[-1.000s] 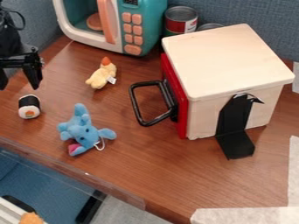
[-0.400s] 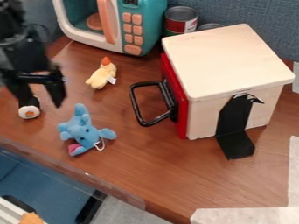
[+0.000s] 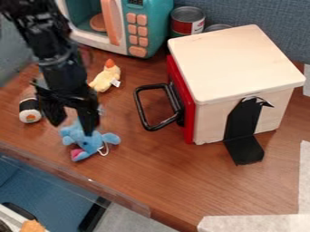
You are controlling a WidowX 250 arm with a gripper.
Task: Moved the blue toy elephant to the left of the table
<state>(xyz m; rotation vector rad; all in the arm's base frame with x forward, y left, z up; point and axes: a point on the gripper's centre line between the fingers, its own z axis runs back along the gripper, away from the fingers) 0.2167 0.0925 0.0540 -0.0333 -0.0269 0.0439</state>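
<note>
Blue toy elephant (image 3: pixel 91 144), top partly behind the black pincer (image 3: pixel 73 128); fingers well apart

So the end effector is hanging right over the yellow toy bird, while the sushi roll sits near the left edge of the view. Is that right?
Not quite: the camera view shows the end effector over the blue toy elephant; the yellow toy bird lies farther back. The sushi roll does sit near the left edge.
</note>
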